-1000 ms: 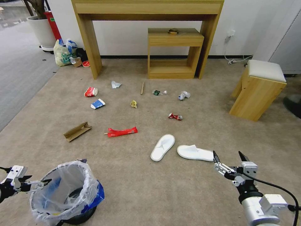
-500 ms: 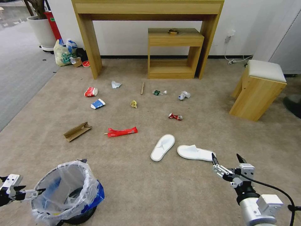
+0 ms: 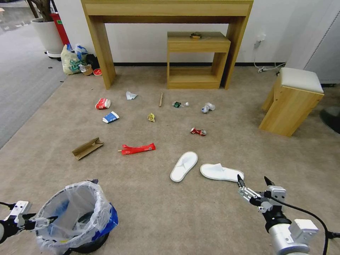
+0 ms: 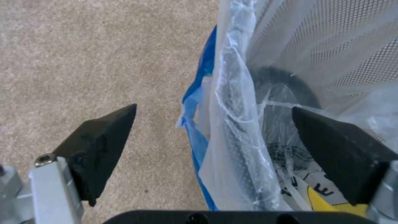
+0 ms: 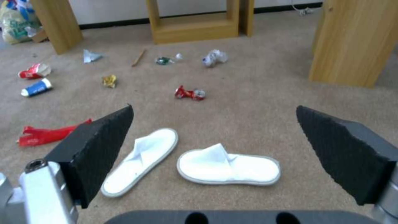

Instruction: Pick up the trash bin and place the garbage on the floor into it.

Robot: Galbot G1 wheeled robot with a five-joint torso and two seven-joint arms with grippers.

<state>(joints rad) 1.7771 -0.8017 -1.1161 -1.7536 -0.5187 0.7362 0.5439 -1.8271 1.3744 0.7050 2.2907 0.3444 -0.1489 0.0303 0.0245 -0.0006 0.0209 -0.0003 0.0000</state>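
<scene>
1. The trash bin (image 3: 76, 216), a small round black bin, stands upright at the lower left of the head view; its crinkly clear liner shows a blue patch on the right side.
2. The garbage lies scattered mid-frame on the floor (image 3: 159, 212): a red cup (image 3: 102, 103), a blue-white cup (image 3: 111, 117), folded cardboard (image 3: 87, 148), a long red wrapper (image 3: 138, 148), a crushed can (image 3: 198, 131), a wooden stick (image 3: 160, 99).
3. Two white slippers (image 3: 183, 166) lie side by side, lower centre.
4. The floor is flat beige carpet.

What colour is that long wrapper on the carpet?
Red; the long wrapper shows best in the head view.
</scene>
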